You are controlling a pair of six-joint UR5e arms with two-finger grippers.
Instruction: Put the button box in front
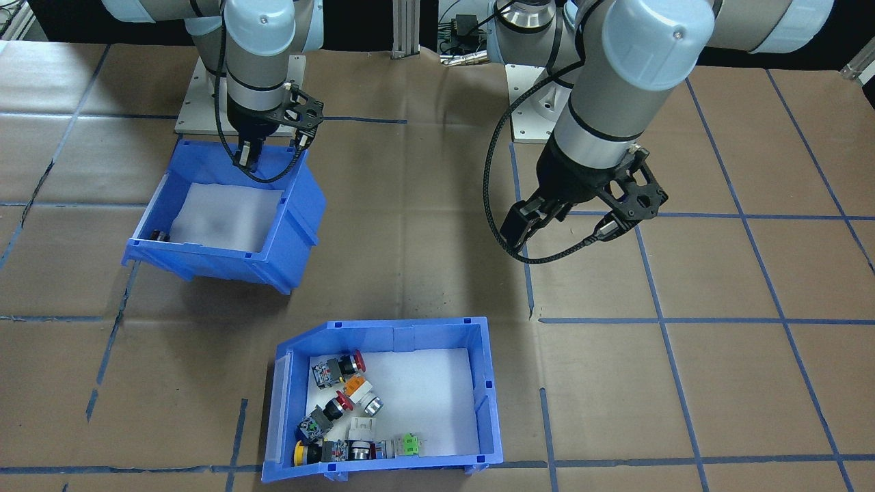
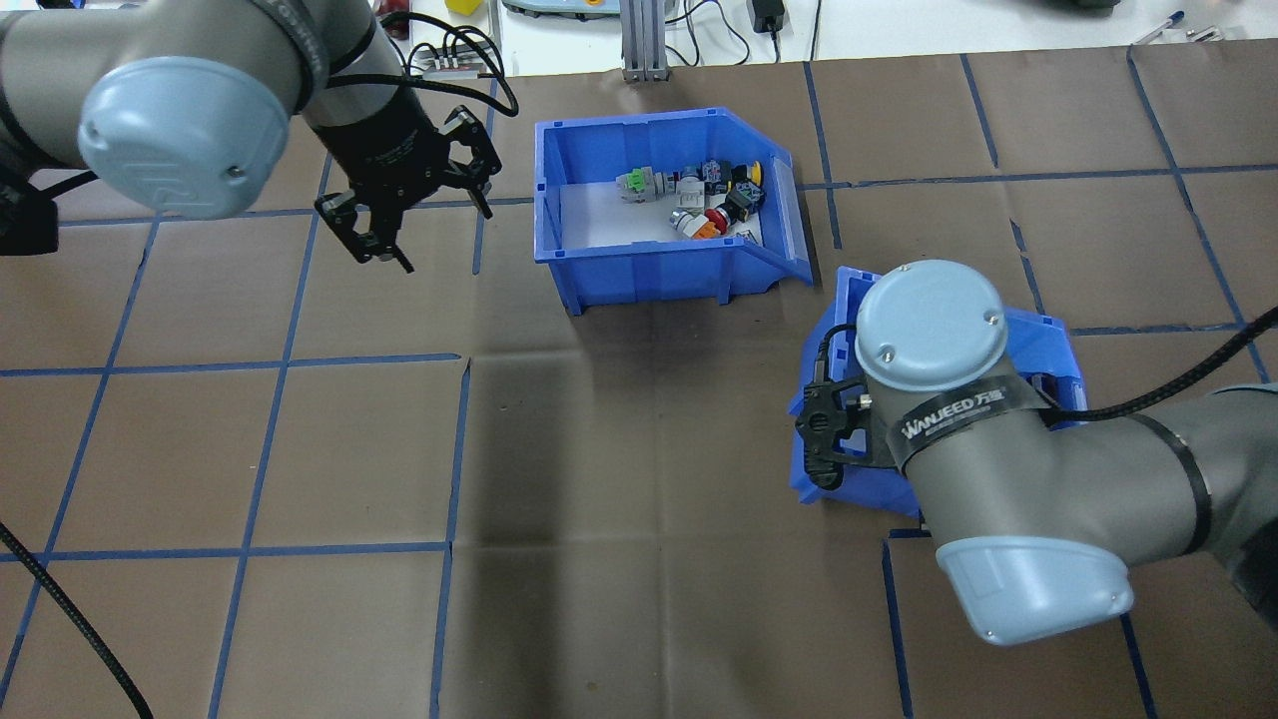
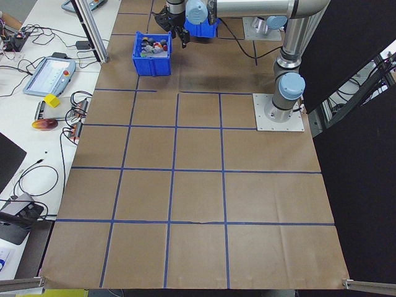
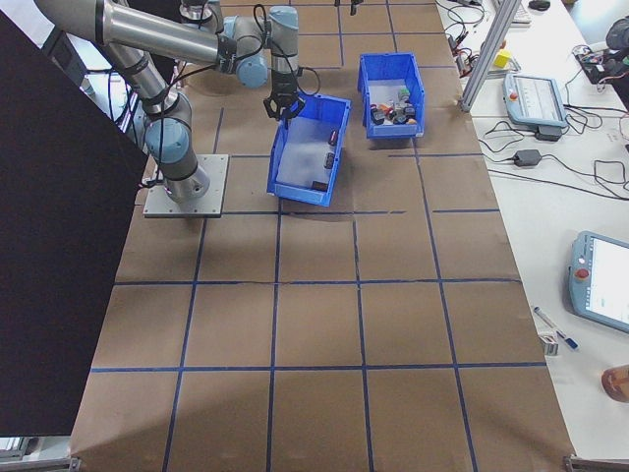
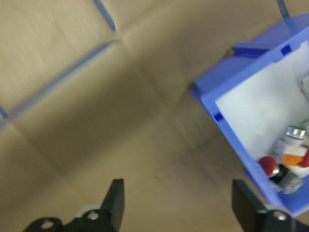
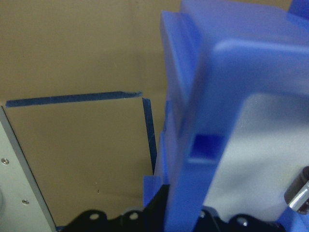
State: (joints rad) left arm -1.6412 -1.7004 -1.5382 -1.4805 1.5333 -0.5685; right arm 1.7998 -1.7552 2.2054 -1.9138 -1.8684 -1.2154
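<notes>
The button box (image 1: 403, 337) is a blue open-top bin with a white liner and red, yellow, green and orange switches, and it rests on the table at the side far from the robot's base. My left gripper (image 1: 514, 236) hovers open and empty beside the button box (image 5: 227, 92), with its fingers (image 5: 115, 195) wide apart. My right gripper (image 1: 246, 158) is shut on the back wall of the other blue bin (image 1: 301, 205), which is tilted and holds black parts (image 1: 159, 236). My right wrist hides that grip in the overhead view.
Brown paper with a blue tape grid (image 2: 280, 361) covers the table. The arms' grey base plates (image 1: 533, 102) lie at the robot's side. An aluminium post (image 2: 639, 40) stands at the far edge behind the button box (image 2: 599, 260). Teach pendants and cables (image 4: 536, 98) lie beyond it.
</notes>
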